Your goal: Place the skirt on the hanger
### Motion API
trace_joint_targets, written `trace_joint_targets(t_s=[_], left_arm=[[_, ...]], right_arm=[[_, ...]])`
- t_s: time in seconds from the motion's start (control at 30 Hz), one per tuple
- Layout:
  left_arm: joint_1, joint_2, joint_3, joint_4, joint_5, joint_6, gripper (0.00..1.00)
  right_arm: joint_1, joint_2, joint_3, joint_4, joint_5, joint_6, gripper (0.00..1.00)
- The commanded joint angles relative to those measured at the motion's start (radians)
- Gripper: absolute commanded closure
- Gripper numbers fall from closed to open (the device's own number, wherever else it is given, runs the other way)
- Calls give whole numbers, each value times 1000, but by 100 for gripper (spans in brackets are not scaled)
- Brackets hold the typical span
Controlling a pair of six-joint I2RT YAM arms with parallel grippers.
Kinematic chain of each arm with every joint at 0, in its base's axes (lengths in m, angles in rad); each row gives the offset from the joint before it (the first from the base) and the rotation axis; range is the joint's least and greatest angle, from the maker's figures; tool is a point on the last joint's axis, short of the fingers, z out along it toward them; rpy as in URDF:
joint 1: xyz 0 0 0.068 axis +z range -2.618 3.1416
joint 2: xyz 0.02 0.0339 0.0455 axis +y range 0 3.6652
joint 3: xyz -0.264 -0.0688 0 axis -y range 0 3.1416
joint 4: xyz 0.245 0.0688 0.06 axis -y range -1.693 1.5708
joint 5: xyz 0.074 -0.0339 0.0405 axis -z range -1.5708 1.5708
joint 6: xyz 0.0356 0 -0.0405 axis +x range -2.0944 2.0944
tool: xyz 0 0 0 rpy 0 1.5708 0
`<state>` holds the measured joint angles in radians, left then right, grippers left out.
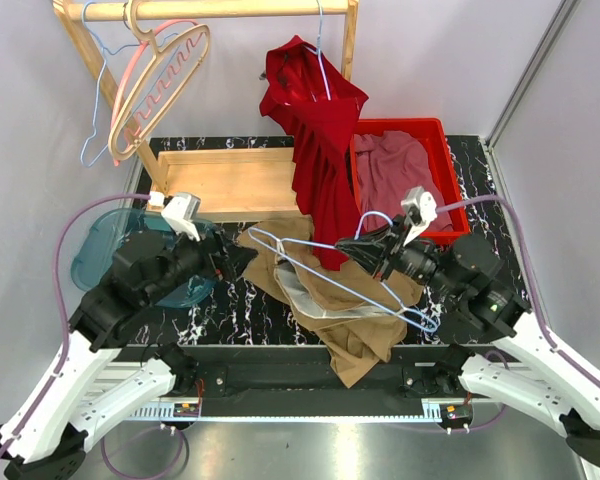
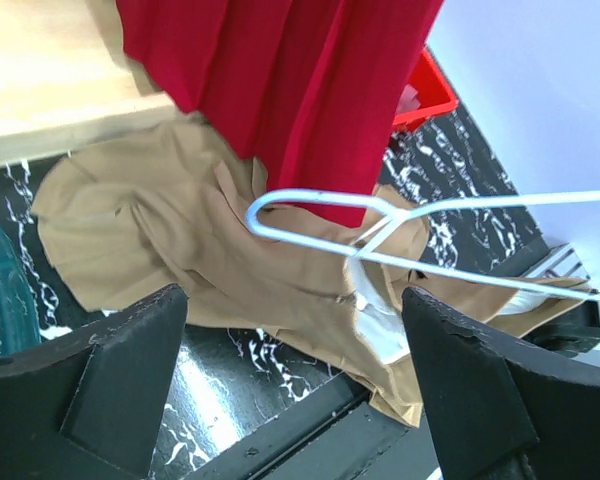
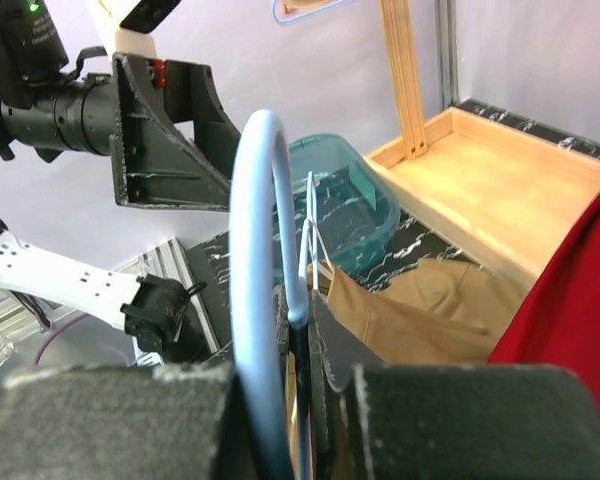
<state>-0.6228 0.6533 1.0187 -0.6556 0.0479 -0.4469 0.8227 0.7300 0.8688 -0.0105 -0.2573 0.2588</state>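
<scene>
Top external, red dress [image 1: 320,150] overhanging skirt [image 1: 365,338], red bin [image 1: 446,165] behind

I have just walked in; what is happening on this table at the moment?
The robot has got the tan skirt onto the light blue hanger. The right fingers are shut on the hanger near its hook, holding it over the skirt, which hangs from it by its white loops. The left fingers are open next to the skirt and hold nothing. The skirt is already on the hanger.

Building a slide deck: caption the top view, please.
Right claw pinches a light-blue hanger over the tan skirt; left claw stands open beside it.
</scene>
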Motion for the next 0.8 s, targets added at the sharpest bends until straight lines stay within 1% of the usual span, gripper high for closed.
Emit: trace_joint_targets(t_s=[0.0, 0.1, 0.23, 0.3, 0.43, 0.57, 0.67, 0.7, 0.77], left_arm=[[1, -40, 98, -18, -10, 43, 8], [1, -66, 153, -59, -13, 62, 6], [1, -81, 233, -88, 4, 94, 3], [1, -78, 256, -91, 15, 117, 2], [1, -64, 305, -93, 76, 169, 1], [1, -50, 299, -93, 101, 218, 1], [1, -37, 265, -95, 164, 257, 1], [1, -35, 239, -95, 211, 283, 1], [1, -43, 219, -85, 233, 309, 1]], right_arm=[[-2, 44, 163, -103, -42, -47, 100], [-2, 97, 257, -159, -54, -61, 100], [-2, 183, 405, -233, -121, -93, 100], [0, 229, 446, -279, -152, -119, 100], [0, 292, 557, -357, -217, -159, 100], [0, 330, 611, -434, -292, -187, 100], [0, 338, 624, -465, -353, -205, 100], [0, 336, 625, -473, -382, -214, 100], [0, 338, 627, -488, -404, -228, 100]])
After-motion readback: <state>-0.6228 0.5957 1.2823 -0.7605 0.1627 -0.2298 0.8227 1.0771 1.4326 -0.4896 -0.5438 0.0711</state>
